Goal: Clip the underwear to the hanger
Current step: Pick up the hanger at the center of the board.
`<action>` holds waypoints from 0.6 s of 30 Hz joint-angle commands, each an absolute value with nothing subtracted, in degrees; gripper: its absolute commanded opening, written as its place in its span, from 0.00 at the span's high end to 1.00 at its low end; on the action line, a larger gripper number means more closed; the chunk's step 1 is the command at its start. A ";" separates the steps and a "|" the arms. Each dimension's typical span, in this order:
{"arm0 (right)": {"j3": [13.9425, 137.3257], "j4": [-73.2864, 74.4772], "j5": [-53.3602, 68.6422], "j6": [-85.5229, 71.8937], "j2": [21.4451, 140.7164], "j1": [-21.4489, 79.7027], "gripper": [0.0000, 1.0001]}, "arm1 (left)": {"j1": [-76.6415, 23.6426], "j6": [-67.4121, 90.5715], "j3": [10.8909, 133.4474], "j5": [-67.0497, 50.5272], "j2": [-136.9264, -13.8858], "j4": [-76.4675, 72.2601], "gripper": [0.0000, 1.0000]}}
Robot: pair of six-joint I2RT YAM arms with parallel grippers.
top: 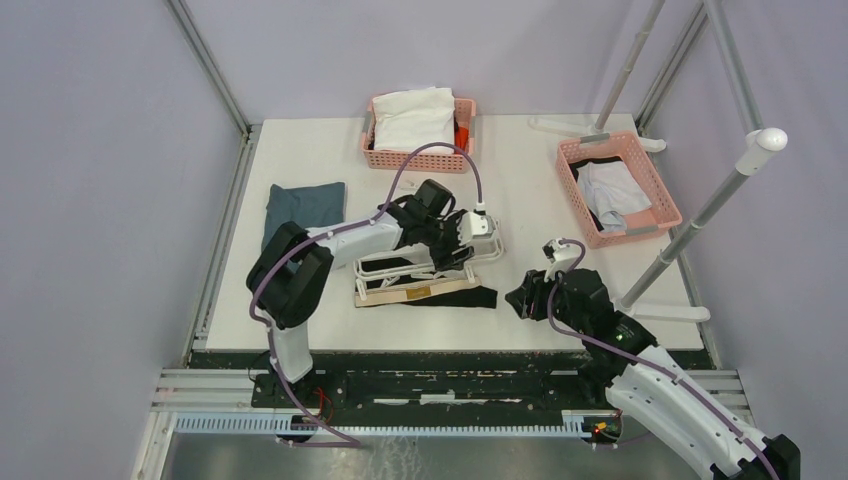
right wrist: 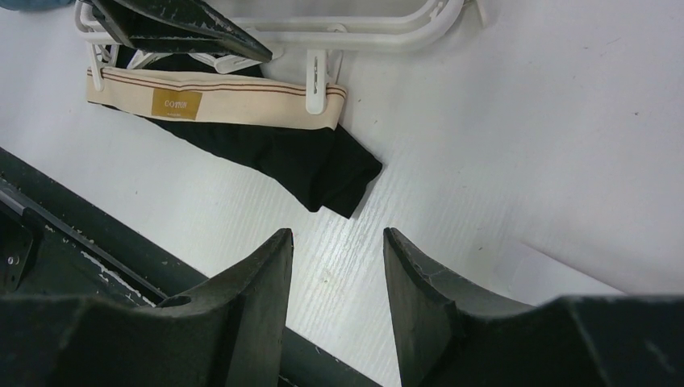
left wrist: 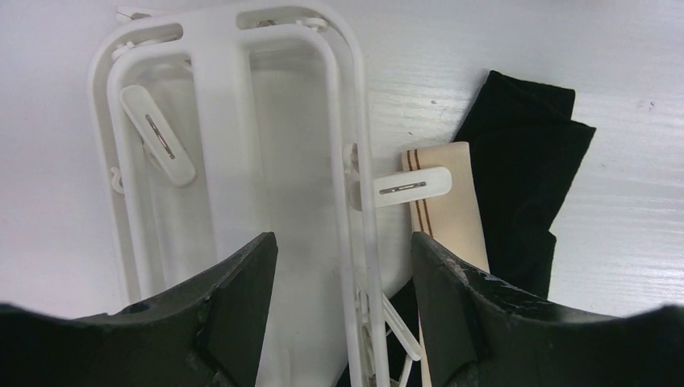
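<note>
The underwear (top: 440,295), black with a beige waistband, lies flat near the table's front edge. The white hanger (top: 400,266) lies flat just behind it, touching the waistband. My left gripper (top: 452,258) is open and low over the hanger. In the left wrist view its jaws (left wrist: 345,251) straddle the hanger's right rail (left wrist: 355,161) without gripping it. A white clip (left wrist: 413,187) lies across the waistband end (left wrist: 448,218). In the right wrist view a clip (right wrist: 317,81) overlaps the waistband (right wrist: 242,98). My right gripper (top: 522,298) is open and empty (right wrist: 337,242), right of the underwear.
A pink basket (top: 372,155) holding a white garment stands at the back centre, and a second pink basket (top: 668,205) stands at the right. A folded blue-grey cloth (top: 305,205) lies at the left. A metal pole stand (top: 700,215) rises at the right. The dark front rail (right wrist: 56,218) borders the table.
</note>
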State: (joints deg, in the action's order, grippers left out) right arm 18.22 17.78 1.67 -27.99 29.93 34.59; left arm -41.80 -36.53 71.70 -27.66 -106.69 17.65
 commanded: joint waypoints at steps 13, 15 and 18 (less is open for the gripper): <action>18.89 17.40 2.71 -27.75 28.92 34.38 0.47 | -41.40 -39.18 76.45 -27.74 -112.42 17.50 0.36; 19.06 17.49 2.72 -27.61 28.96 34.42 0.47 | -41.40 -39.40 76.62 -27.69 -112.73 17.53 0.41; 19.24 17.58 2.72 -27.56 28.92 34.33 0.47 | -41.40 -39.60 76.81 -27.49 -112.78 17.56 0.52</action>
